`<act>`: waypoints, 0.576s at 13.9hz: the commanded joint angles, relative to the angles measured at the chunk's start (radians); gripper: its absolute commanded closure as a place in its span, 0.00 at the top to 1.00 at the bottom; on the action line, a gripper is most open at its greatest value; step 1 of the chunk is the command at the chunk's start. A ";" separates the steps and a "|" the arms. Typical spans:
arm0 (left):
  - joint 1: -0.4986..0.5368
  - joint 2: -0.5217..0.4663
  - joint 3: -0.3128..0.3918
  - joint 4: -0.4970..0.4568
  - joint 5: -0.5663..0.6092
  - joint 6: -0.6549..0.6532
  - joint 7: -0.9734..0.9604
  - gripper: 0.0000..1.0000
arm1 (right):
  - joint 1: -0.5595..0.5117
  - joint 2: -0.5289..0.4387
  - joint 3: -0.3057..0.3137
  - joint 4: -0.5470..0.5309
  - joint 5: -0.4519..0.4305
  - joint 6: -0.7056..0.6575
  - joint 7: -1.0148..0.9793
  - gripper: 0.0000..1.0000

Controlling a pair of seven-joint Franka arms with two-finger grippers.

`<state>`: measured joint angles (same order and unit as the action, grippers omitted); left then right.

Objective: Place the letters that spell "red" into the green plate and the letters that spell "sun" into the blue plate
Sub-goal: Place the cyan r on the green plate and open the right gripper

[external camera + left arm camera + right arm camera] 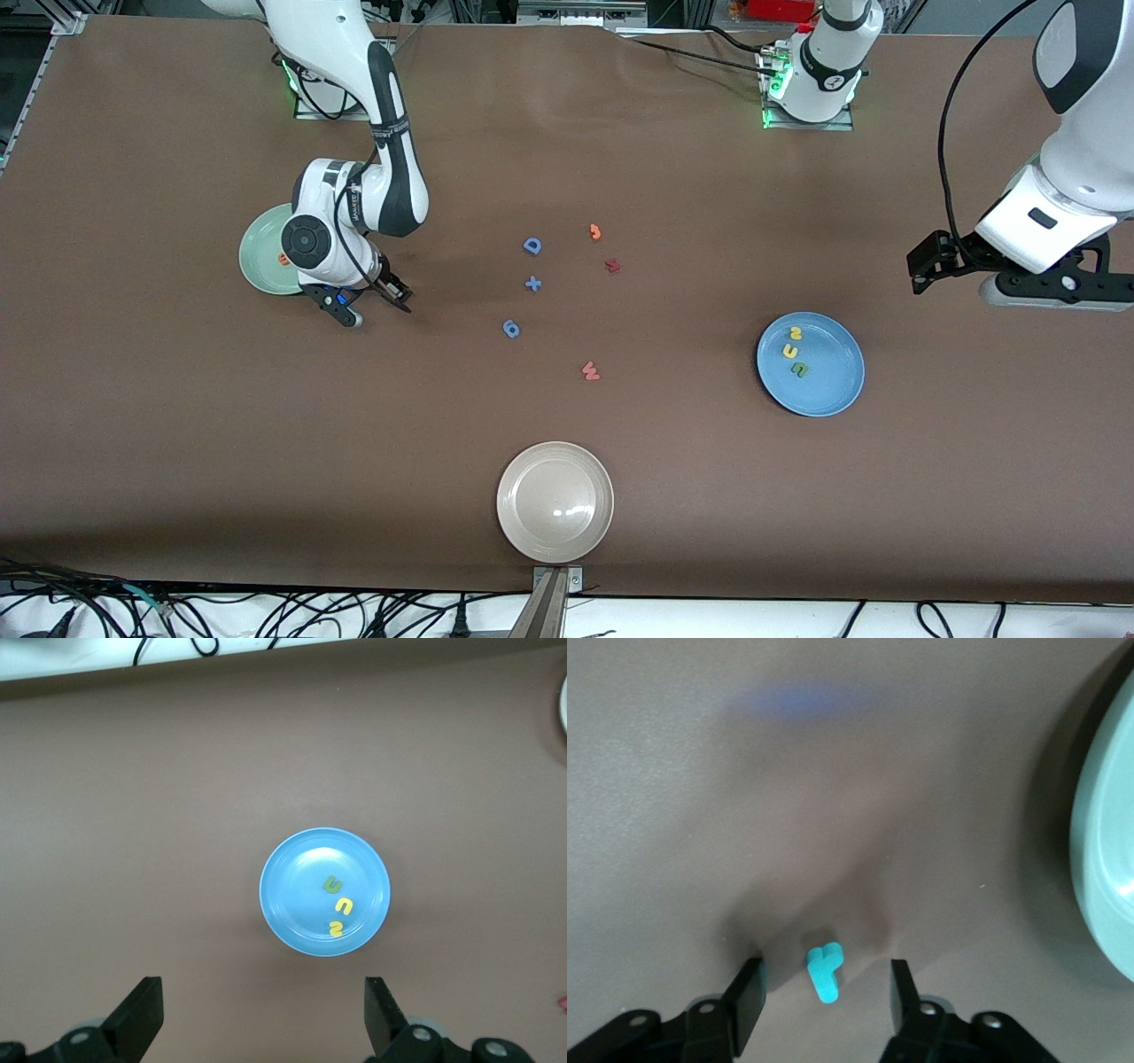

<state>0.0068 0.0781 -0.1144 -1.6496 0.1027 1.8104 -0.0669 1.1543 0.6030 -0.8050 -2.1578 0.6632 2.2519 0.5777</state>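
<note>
Right wrist view shows the right claw (pixel 824 992) low at the tabletop (pixel 833 771), its two fingers (pixel 749 988) standing either side of the teal r (pixel 824 973) with a gap on each side; the jaws look partway in and do not yet touch the letter, so nothing is held. The r lies flat just beside the green plate (pixel 1107 859), a short carry away, which suits a pinch across its stem. In the front view this claw (pixel 376 301) sits at the plate's (pixel 261 257) edge toward the table's middle, and the orange e (pixel 283 260) already lies in the plate. The blue D is visible in the front view.

The left claw (pixel 261 1014) hangs wide open and empty, waiting high over the left arm's end of the tabletop. Below it the blue plate (pixel 283 859) holds the s (pixel 337 927), u (pixel 344 906) and n (pixel 334 883), so that word looks finished.

Mid-table, the blue D (pixel 532 245), plus (pixel 532 283) and 6 (pixel 511 329), the orange 3 (pixel 595 232) and two reddish letters (pixel 591 371) lie untouched, as does the beige plate (pixel 555 501).
</note>
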 commanded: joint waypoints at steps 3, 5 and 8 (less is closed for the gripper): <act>-0.013 -0.050 0.013 -0.041 -0.098 -0.045 0.007 1.00 | 0.012 -0.006 -0.007 -0.017 0.019 0.015 0.001 0.46; -0.013 -0.047 0.013 -0.033 -0.110 -0.045 0.004 1.00 | 0.013 -0.006 -0.007 -0.017 0.019 0.015 0.001 0.30; -0.013 -0.054 0.012 -0.029 -0.118 -0.049 0.005 1.00 | 0.015 -0.006 -0.007 -0.017 0.019 0.015 0.001 0.01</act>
<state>0.0016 0.0458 -0.1121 -1.6793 0.0187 1.7823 -0.0682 1.1549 0.6003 -0.8051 -2.1569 0.6643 2.2564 0.5779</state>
